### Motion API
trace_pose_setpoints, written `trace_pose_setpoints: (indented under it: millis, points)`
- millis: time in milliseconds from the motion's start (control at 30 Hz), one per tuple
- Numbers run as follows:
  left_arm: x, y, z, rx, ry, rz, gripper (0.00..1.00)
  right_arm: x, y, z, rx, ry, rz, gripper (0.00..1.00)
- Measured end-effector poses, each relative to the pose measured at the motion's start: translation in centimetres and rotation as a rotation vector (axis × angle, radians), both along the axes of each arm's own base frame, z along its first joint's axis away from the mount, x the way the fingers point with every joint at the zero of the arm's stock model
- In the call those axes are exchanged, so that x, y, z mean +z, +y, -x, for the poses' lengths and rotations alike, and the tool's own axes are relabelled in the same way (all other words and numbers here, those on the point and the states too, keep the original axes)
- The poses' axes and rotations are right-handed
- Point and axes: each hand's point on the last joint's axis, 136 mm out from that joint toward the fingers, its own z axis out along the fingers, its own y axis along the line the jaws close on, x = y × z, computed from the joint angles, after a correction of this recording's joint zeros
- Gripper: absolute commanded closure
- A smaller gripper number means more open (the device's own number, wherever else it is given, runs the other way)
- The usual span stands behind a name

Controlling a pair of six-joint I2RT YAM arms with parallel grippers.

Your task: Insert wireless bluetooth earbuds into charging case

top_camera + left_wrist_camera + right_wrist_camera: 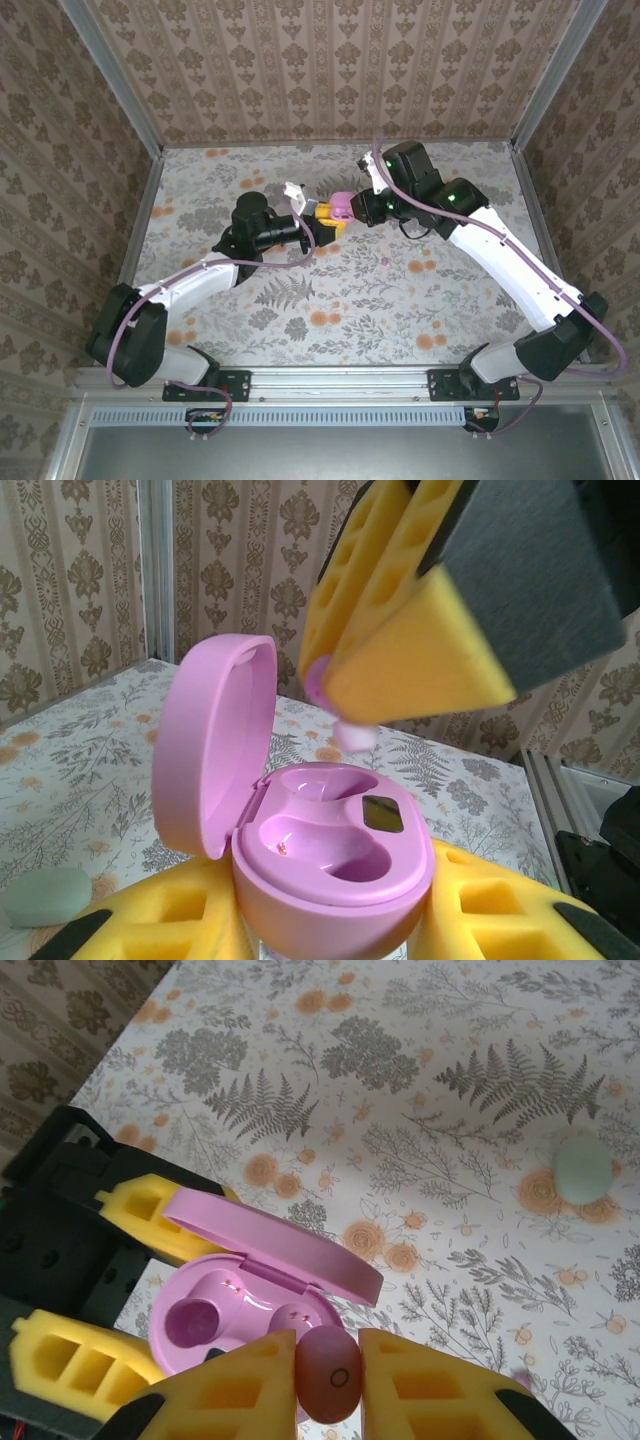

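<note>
Claw on the right (328,1362) is pinched tight on a small pinkish-purple earbud (328,1378), hovering just above the open glossy pink oval charging case (330,865). Left claw (330,925) is narrow, clamping that case from both sides, lid (210,745) up. Both wells (320,845) look empty from the left wrist, so nothing seated yet. Second earbud is likely the purple speck (386,262) on the floral table (300,320). Mint-green oval case (583,1168) lies well apart. Remaining: seat this one, fetch the other.
</note>
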Motion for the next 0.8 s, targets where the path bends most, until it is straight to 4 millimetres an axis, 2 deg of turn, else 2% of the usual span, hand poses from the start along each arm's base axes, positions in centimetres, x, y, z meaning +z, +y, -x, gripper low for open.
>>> trace_pose_setpoints:
  millis: [567,800]
  points:
    - [0.39,-0.14,0.18,-0.005,-0.007,0.005,0.65,-0.37,0.52,0.15,0.03,-0.011,0.026,0.79]
    - [0.41,-0.12,0.13,-0.001,-0.008,0.005,0.65,-0.4,0.56,0.19,0.037,-0.016,0.033,0.76]
